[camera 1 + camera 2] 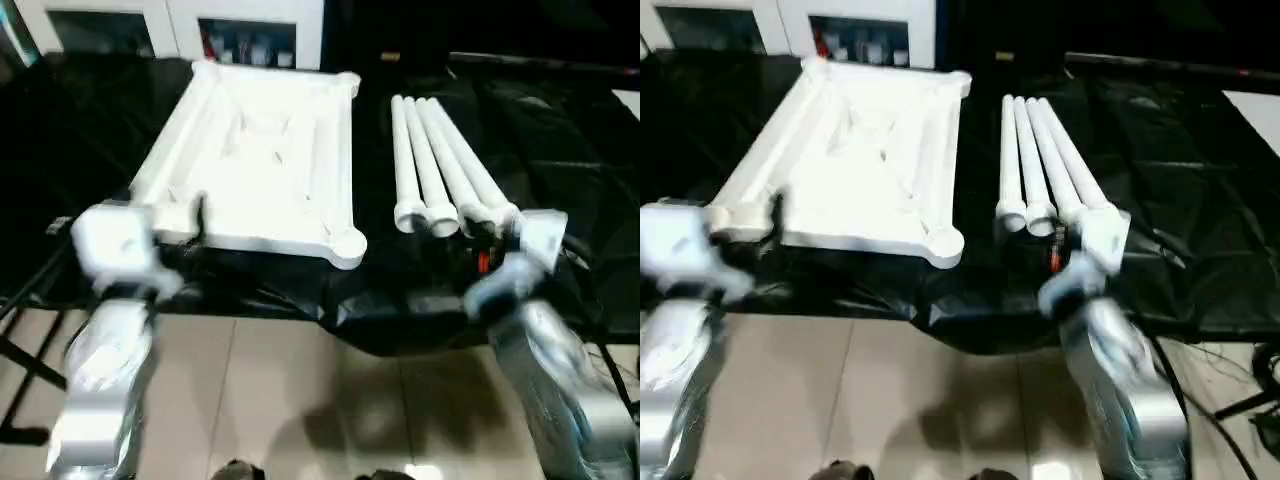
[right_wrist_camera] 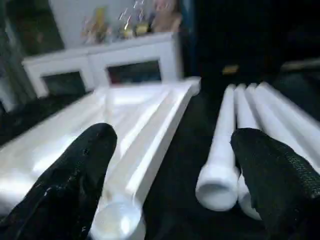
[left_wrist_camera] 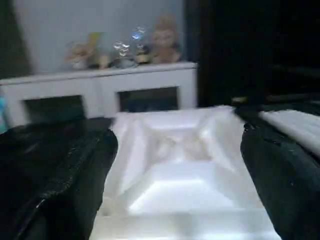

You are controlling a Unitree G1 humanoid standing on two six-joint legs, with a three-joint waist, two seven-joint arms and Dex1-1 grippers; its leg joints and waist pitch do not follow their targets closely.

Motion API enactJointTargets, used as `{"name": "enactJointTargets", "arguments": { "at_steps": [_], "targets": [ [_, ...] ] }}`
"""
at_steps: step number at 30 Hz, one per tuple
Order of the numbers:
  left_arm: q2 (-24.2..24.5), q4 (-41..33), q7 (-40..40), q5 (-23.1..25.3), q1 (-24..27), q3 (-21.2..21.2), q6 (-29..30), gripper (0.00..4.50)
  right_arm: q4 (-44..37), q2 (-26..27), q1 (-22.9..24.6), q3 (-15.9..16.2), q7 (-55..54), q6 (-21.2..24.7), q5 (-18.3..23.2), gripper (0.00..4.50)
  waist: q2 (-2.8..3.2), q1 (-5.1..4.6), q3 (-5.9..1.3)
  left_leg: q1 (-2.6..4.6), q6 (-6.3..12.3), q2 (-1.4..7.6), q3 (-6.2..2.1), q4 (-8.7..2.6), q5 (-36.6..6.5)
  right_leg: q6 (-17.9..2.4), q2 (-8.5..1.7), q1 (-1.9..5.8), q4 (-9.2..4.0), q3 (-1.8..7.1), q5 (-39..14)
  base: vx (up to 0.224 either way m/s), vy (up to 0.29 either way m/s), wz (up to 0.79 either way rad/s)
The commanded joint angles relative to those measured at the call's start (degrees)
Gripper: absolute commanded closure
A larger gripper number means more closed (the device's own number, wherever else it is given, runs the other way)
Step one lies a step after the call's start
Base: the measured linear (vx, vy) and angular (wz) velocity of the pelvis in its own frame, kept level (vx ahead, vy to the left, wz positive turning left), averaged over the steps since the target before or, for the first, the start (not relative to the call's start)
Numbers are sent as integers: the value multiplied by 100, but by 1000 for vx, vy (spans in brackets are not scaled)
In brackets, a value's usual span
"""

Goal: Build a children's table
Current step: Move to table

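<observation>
Stood at the very start: nothing joined yet, legs not yet fitted to the top. Left claw [image 3: 175, 200] spread wide and empty, with the table top [image 1: 262, 165] lying just ahead of it, underside up on a black sheet [image 1: 560, 150]. Right claw [image 2: 170, 195] also spread wide, holding nothing, with the four legs [image 1: 440, 165] just ahead of it and the near corner socket [image 2: 117, 220] of the top off to its inner side. Judged the next move to be a reach for the nearest leg, closing across its round tube near the open end, then standing it up into a corner socket. Top: white moulded plastic, ribbed and rimmed, rounded sockets at the corners. Legs: smooth white tapered tubes, side by side, touching. Behind all: a white cabinet [image 1: 170, 25] with glass doors.
</observation>
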Motion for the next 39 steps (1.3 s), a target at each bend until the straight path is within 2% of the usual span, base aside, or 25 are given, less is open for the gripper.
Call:
{"name": "enactJointTargets", "arguments": {
  "at_steps": [1,4,6,8,9,11,13,14,17,18,19,20,22,23,24,25,26,27,30,31,32,34,35,37,39],
  "targets": [
    [80,373,-115,148,-60,-126,337,1,367,-46,-19,81,-136,207,-195,37,15,16,-399,122,-280,252,-182,-394,-734,-904,-326,185,-367,215,315,0,0,0],
    [161,352,-277,282,26,-228,475,1,402,-90,54,390,87,226,-287,37,73,52,-433,106,-269,260,-195,-395,-971,-842,-377,184,-413,230,-249,0,0,0],
    [193,271,-282,316,138,-253,536,1,403,-63,142,498,226,125,-363,37,-24,51,-442,89,-171,279,-185,-393,-903,-831,-377,183,-415,235,-291,0,0,0],
    [152,328,-215,227,163,-183,531,1,487,-38,148,567,264,7,-455,37,17,39,-455,95,-137,286,-184,-389,-890,-886,-371,154,-414,226,-335,0,0,0],
    [79,533,-154,134,157,-87,465,1,711,-75,79,765,326,-97,-638,37,163,57,-462,125,-186,292,-202,-394,-994,-910,-370,139,-397,221,-369,0,0,0],
    [-38,772,-23,111,137,-16,432,1,903,-203,22,1025,393,-213,-912,37,87,17,-437,172,-287,280,-197,-439,-1684,-867,-339,176,-468,201,-1072,0,0,0],
    [-121,789,44,205,120,-103,452,1,919,-291,29,1128,506,-330,-995,37,123,32,-382,-125,323,147,-430,-587,-2192,-648,-509,425,-569,-135,-2080,-5,1,15],
    [-123,787,43,208,119,-109,453,1,919,-291,29,1128,512,-332,-991,37,-2,38,-404,-112,637,111,-452,-434,-2093,-666,-715,550,-734,-192,-2802,16,-12,52],
    [-176,550,-137,187,186,-240,522,1,1101,-125,-69,1069,685,-418,-843,37,111,94,-336,-174,722,107,-497,-374,-1804,-644,-774,843,-1032,-560,-3569,45,-10,56],
    [-212,601,-88,146,174,-161,533,1,1162,-70,-124,1046,671,-394,-817,37,242,-9,-394,397,376,358,-470,-447,-2220,-745,-501,520,-942,-506,-3098,72,-3,61],
    [-217,610,-79,142,172,-151,533,1,1170,-64,-131,1042,668,-390,-813,37,242,-9,-394,397,376,358,-470,-447,-2220,-745,-501,520,-942,-506,-3098,103,9,40],
    [-234,666,-34,126,145,-89,544,1,1177,47,-159,925,658,-324,-661,37,234,-111,-367,645,36,624,-718,-687,-3072,-966,-250,361,-495,-483,-1662,112,19,10],
    [-215,657,-54,121,116,-97,566,1,1151,105,-146,829,649,-314,-542,37,179,-171,-424,791,459,638,-843,-682,-2625,-922,-248,189,-220,-394,-527,114,15,9],
    [-195,631,-93,107,100,-105,575,1,1188,85,-144,846,563,-441,-666,37,79,-168,-428,696,976,490,-717,-582,-2006,-929,-363,235,-279,-293,-37,109,-16,10],
    [-189,619,-117,101,91,-106,576,1,1232,67,-148,869,513,-546,-792,37,-9,-42,-480,221,1181,162,-394,-389,-1232,-1048,-551,686,-485,-103,553,109,-16,10],
    [-185,623,-122,102,88,-101,577,1,1243,85,-148,856,505,-550,-790,37,-9,-42,-480,221,1181,162,-394,-389,-1232,-1048,-551,686,-485,-103,553,90,-29,2],
    [-164,661,-137,107,60,-63,589,1,1294,205,-155,763,434,-532,-753,37,7,176,-661,-184,1168,-19,-326,-138,-196,-939,-693,1106,-535,25,1275,87,-21,3],
    [-138,695,-143,121,42,-43,595,1,1324,259,-165,733,345,-486,-781,37,-7,103,-631,-251,1141,0,-358,-177,67,-851,-490,1094,-470,-81,1374,87,-21,3],
    [-119,759,-212,159,-63,-60,588,1,1423,333,-215,624,210,-434,-832,37,147,-104,-687,504,1803,266,-701,-272,926,-706,-76,572,-112,-365,964,93,-20,6],
    [-122,764,-221,160,-78,-65,593,1,1431,335,-220,612,193,-427,-835,37,147,-104,-687,504,1803,266,-701,-272,926,-706,-76,572,-112,-365,964,92,-33,4],
    [-122,810,-262,164,-137,-97,581,1,1443,355,-227,564,177,-429,-776,37,157,-296,-680,1002,2851,652,-1107,-272,1195,-536,-194,-35,138,-335,-262,0,0,0],
    [-111,924,-315,185,-232,-173,537,1,1471,354,-251,521,147,-484,-747,37,38,-186,-562,651,2711,397,-832,-226,577,-553,-418,139,-144,-91,-138,5,-31,-3],
    [-105,999,-355,208,-274,-223,506,1,1474,347,-247,517,132,-501,-753,37,-143,41,-509,-68,2000,-232,-323,116,-54,-828,-619,824,-542,280,155,0,0,0],
    [-104,1114,-437,221,-344,-300,452,1,1443,332,-221,515,106,-512,-784,37,11,235,-500,-259,1060,16,-439,271,-240,-1140,-991,1042,-771,425,-1190,0,0,0],
    [-120,1181,-486,180,-408,-349,443,1,1389,348,-185,472,113,-482,-793,37,151,163,-480,-111,614,124,-415,-143,-151,-1116,-492,939,-667,53,-1298,0,0,0]
  ]
}}
